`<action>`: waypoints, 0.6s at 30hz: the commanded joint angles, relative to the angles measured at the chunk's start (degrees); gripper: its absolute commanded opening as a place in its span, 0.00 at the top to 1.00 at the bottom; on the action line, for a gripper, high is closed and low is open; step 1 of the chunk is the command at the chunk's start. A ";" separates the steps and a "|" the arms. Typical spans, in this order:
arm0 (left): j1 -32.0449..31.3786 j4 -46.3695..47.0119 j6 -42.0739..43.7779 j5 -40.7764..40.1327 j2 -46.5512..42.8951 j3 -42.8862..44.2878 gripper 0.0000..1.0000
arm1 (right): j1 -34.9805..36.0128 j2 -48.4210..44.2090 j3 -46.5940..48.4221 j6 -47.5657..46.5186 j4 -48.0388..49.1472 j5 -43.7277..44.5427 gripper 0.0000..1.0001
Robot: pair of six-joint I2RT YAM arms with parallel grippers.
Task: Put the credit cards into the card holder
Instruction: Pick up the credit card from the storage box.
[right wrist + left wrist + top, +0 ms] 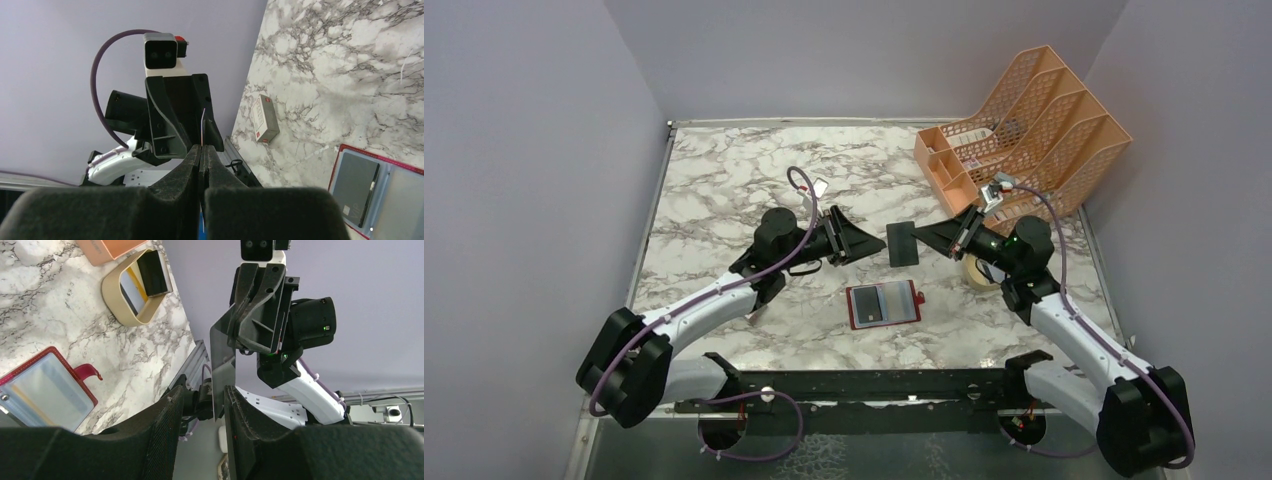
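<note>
Credit card [903, 243], clamped mid-frame in the right pincer [924, 240], needs the open left pincer [876, 243] closing squarely on its free edge before release.

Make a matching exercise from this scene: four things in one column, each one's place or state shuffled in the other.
1 raised card
2 card holder
3 file rack
4 small white box

A far right corner
B lying open on the table
C pinched in the right jaws
D on the table beside the left arm

Pairs: 1-C, 2-B, 3-A, 4-D
</note>
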 commanded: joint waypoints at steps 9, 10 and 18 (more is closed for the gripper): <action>-0.27 6.57 -1.88 2.27 2.73 1.31 0.78 | 2.42 3.07 -1.07 1.83 7.75 0.79 0.99; -0.19 6.68 -1.86 2.18 2.64 1.32 0.80 | 2.51 3.12 -1.06 1.62 7.49 0.89 0.99; -0.27 7.44 -2.07 2.09 2.73 1.06 0.98 | 3.83 4.66 -1.24 0.82 7.67 0.83 0.99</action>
